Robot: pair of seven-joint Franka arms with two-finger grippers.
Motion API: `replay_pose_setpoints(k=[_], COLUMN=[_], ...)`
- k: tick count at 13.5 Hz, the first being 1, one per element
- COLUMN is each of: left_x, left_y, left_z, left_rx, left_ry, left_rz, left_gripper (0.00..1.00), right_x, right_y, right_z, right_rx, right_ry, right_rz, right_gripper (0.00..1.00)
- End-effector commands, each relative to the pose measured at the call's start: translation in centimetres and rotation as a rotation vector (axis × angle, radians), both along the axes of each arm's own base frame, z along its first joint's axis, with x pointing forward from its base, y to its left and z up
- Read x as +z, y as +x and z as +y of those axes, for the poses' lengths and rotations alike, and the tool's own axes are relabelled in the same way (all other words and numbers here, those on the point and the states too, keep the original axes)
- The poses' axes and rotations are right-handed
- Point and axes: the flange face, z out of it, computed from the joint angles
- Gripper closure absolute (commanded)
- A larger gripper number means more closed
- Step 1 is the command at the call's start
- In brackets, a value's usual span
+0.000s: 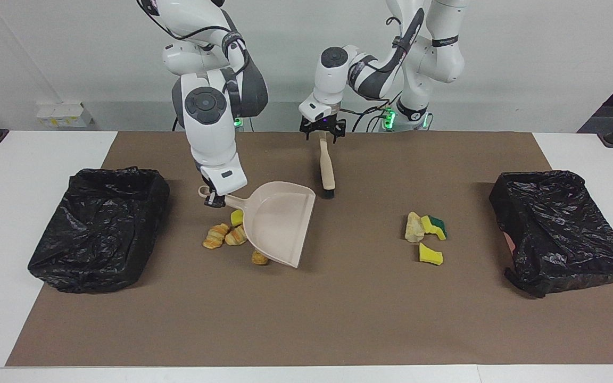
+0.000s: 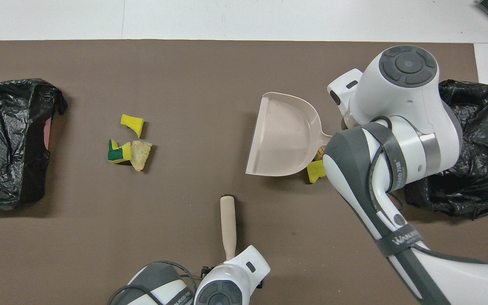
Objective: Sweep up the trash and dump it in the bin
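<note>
Lying empty: dustpan (image 1: 280, 226) beside black-lined bins (image 1: 99, 229).

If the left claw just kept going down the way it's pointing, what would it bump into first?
Most likely the brush: the left claw points down and hangs open right over the end of its handle. How much gap is left between them is hard to judge.
</note>
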Motion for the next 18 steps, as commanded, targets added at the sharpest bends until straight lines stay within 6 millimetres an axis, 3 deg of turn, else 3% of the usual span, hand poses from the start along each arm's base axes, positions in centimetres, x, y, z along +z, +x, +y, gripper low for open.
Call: replay_pose_setpoints(k=[1, 2, 3, 5, 6, 8, 9, 10, 13, 16, 18], left_x=[-0.3, -0.3, -0.4, -0.4, -0.5, -0.4, -0.4, -0.6, 1.3, 4.2, 6.6], left_y=[-0.9, -0.8, -0.7, -0.7, -0.7, -0.7, -0.4, -0.1, 3.8, 6.8, 9.1], left_z=[0.4, 0.5, 0.6, 0.7, 0.8, 0.7, 0.9, 1.4, 3.0, 4.5, 8.4], left_rx=[0.005, 0.006, 0.005, 0.004, 0.001, 0.007, 0.003, 0.013, 0.037, 0.041, 0.053], left_ry=[0.002, 0.0, 0.004, 0.009, 0.011, 0.01, 0.015, 0.037, 0.014, -0.011, 0.014], left_rz=[0.002, 0.0, 0.004, 0.008, 0.009, 0.009, 0.014, 0.033, 0.02, -0.002, 0.009], left_gripper=[0.0, 0.0, 0.16, 0.34, 0.5, 0.53, 0.81, 1.0, 1.0, 1.0, 1.0], right_x=[0.9, 0.9, 0.8, 0.9, 0.9, 0.9, 0.9, 0.9, 0.0, -2.8, -4.1], right_y=[-0.8, -0.9, -0.9, -1.0, -1.0, -1.1, -1.1, -1.2, -1.9, -3.4, -3.9], right_z=[0.4, 0.4, 0.4, 0.4, 0.5, 0.6, 0.6, 0.7, 0.8, 3.6, 3.6], right_rx=[0.108, 0.119, 0.124, 0.124, 0.127, 0.128, 0.128, 0.128, 0.138, 0.158, 0.147], right_ry=[-0.043, -0.042, -0.042, -0.042, -0.043, -0.041, -0.041, -0.041, -0.036, -0.032, -0.026], right_rz=[-0.008, -0.007, -0.004, -0.003, -0.005, -0.005, -0.005, -0.004, -0.015, -0.017, -0.018], right_gripper=[1.0, 1.0, 1.0, 1.0, 1.0, 1.0, 1.0, 1.0, 1.0, 1.0, 1.0])
